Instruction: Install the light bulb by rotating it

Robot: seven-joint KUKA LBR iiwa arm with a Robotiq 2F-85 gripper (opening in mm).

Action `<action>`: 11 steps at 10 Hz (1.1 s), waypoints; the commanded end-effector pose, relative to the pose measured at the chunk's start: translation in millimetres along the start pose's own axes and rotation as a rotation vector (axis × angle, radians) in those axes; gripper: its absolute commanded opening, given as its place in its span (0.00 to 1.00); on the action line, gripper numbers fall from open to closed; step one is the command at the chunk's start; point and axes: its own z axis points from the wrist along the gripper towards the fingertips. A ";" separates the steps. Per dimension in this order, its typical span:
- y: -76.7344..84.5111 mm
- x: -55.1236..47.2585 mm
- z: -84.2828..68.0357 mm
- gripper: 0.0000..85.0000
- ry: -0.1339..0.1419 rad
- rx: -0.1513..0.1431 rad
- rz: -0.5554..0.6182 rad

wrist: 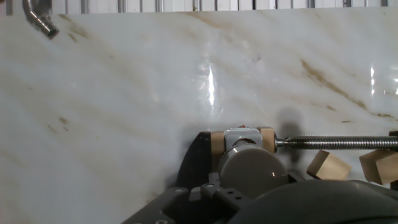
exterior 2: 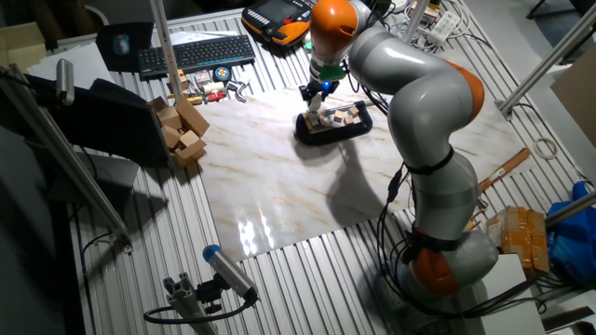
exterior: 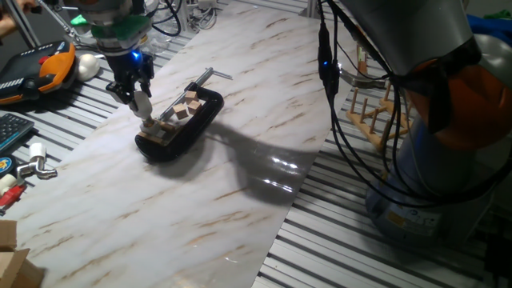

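The light bulb [exterior: 142, 104], a small frosted white globe, hangs base-down over the left end of a black clamp [exterior: 202, 120]. My gripper [exterior: 138, 96] comes down from above and is shut on the light bulb. In the hand view the light bulb [wrist: 252, 169] fills the lower middle. Just beyond it, a metal socket [wrist: 242, 138] sits between two wooden cheeks. The bulb's grey base is hidden, so I cannot tell whether it touches the socket. From the other fixed view, the gripper [exterior 2: 318, 93] stands at the clamp's [exterior 2: 365, 124] left end.
Loose wooden blocks [wrist: 328, 165] lie inside the clamp's frame, beside its threaded rod [wrist: 339, 142]. A white egg-shaped ball [exterior: 86, 66] and an orange pendant [exterior: 50, 68] sit at the far left. A wooden rack [exterior: 376, 116] stands on the right. A bent metal pipe [wrist: 39, 18] lies on the marble.
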 end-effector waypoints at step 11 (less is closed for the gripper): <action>-3.1 -4.4 12.7 0.00 -0.015 -0.001 -0.005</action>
